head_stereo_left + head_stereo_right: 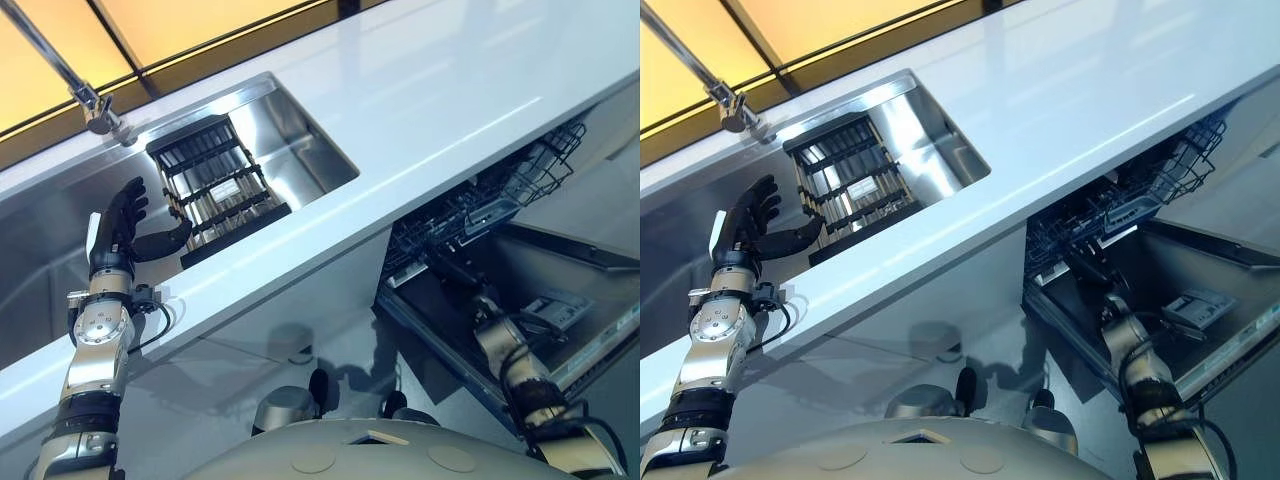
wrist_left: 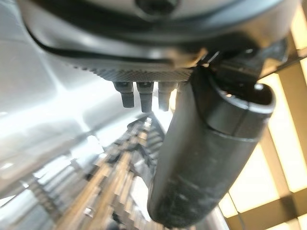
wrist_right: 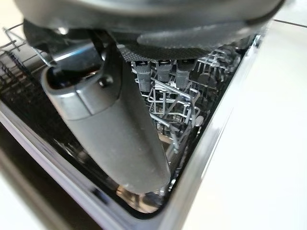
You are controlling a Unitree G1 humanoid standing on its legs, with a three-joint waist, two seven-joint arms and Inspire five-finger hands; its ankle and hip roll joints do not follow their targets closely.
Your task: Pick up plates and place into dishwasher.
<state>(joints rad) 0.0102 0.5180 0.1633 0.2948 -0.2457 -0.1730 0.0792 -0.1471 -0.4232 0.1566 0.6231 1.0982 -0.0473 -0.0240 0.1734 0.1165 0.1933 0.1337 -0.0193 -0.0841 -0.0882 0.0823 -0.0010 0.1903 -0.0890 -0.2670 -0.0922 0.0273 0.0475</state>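
both hands spread: left hand [image 1: 125,225] beside rack [image 1: 215,185], right hand [image 1: 452,268] half hidden.

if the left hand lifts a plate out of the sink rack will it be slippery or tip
The black rack looks empty, so there is no plate to lift out. Being rigid and often glossy, a plate may slip in the open left hand.

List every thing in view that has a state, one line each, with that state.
Left hand: open, fingers spread, above the sink beside the dish rack, holding nothing.
Right hand: reaching into the dishwasher's rack; fingers too hidden to judge.
Dishwasher: door open and folded down.
Dishwasher rack: pulled out from under the counter.
Dish rack: sitting in the sink, slots look empty.
Sink: no water visible.
Faucet: not running.
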